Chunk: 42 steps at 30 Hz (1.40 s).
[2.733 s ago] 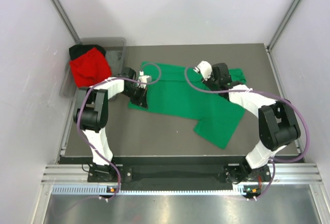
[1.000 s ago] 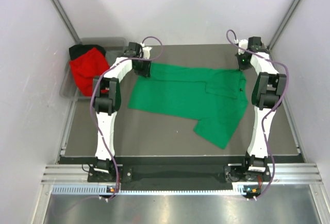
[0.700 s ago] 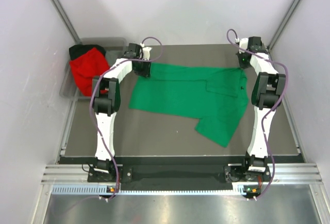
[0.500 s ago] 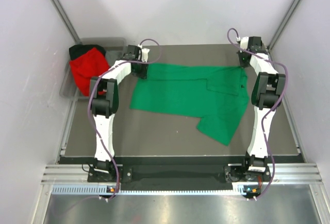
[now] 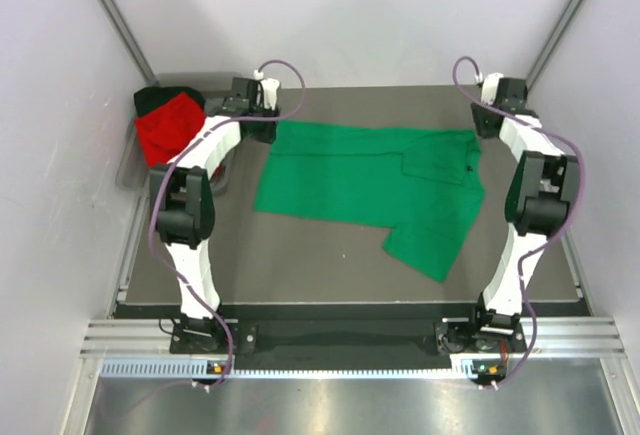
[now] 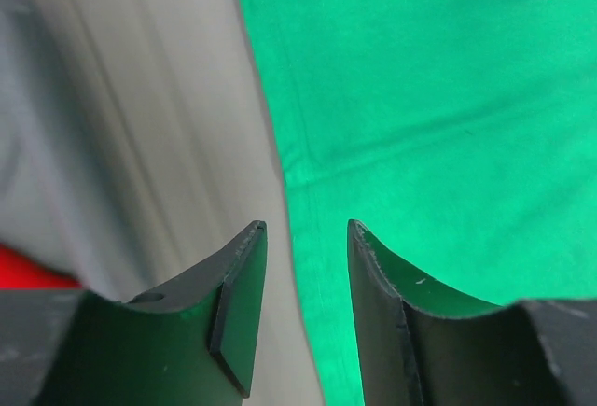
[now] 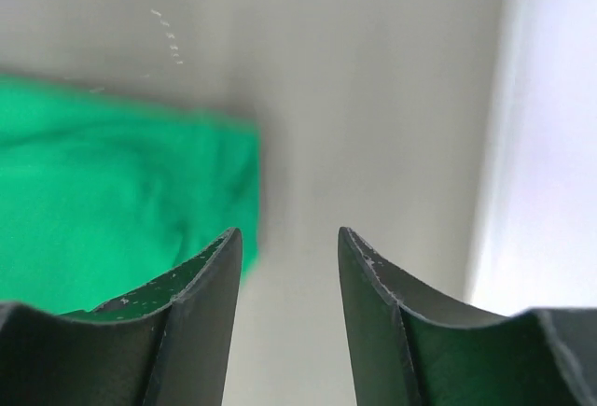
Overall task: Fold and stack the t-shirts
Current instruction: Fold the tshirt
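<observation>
My left hand [image 5: 262, 123] hangs at the far left corner of the green shirt [image 5: 360, 180]. Just to its left the grey bin [image 5: 228, 81], heaped with a red shirt [image 5: 168, 133] and a black shirt [image 5: 152, 98], blocks any sweep that way, while a bare strip of worktop [image 5: 380, 103] along the back edge leaves a lane to the right. My right hand [image 5: 484, 125] sits at the shirt's far right corner with the side wall [image 5: 600, 155] close on its right. Toward me, a broad band of bare worktop lies open between the flat shirt and my arm bases.
</observation>
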Each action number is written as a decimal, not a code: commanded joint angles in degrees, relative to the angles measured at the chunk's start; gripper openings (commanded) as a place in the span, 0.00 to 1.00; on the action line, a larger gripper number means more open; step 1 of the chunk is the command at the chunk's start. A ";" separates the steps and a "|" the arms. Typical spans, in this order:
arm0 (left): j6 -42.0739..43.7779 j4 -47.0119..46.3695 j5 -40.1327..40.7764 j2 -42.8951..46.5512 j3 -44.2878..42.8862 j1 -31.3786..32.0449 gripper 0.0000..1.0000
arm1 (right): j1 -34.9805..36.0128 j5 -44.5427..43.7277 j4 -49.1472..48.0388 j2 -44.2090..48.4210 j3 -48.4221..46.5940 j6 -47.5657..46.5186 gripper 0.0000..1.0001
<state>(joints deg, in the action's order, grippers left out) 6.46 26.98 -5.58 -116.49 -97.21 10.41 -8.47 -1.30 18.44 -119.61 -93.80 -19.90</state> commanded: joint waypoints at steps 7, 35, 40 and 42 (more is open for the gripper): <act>8.48 7.90 -8.91 19.51 10.71 0.04 0.45 | -0.32 11.64 3.61 36.18 21.79 -11.20 0.46; 6.99 6.50 -5.85 37.65 33.14 0.22 0.45 | 19.61 28.20 34.85 64.94 62.49 -64.66 0.42; 7.16 6.15 -4.70 37.39 33.57 0.22 0.45 | 21.04 27.84 30.61 62.58 63.48 -62.54 0.41; 7.16 5.98 -4.52 37.47 34.01 0.22 0.45 | 21.30 27.84 29.38 61.52 63.30 -61.93 0.41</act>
<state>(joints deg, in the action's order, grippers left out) 14.17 34.68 -10.92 -79.53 -63.81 10.57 11.92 26.04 53.19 -57.01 -29.69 -82.74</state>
